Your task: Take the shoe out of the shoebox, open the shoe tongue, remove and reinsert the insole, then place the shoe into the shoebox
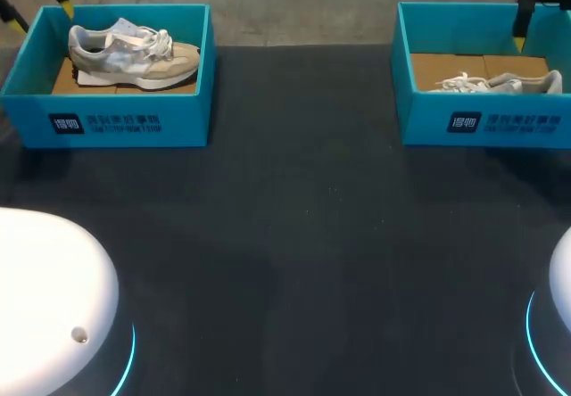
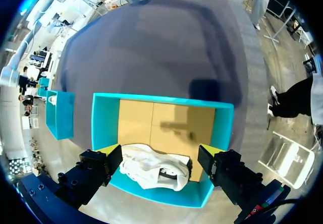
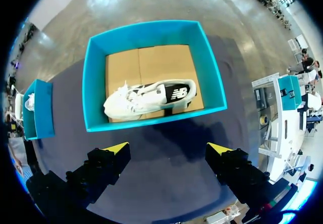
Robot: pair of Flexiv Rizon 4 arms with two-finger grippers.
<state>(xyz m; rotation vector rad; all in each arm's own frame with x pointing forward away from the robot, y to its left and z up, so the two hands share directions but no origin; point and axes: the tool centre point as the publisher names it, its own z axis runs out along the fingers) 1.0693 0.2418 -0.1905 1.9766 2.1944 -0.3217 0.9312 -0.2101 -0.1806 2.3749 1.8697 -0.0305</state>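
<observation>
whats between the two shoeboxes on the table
Nothing: only bare dark table lies between the left shoebox and the right shoebox, as the head view shows.

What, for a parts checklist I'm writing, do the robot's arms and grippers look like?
Each arm rises from a glossy white, rounded housing, the left base and the right base, each edged by a glowing blue ring. The left gripper and right gripper match: two blocky black fingers with visible screws, each ending in a bright yellow wedge-shaped tip.
</observation>
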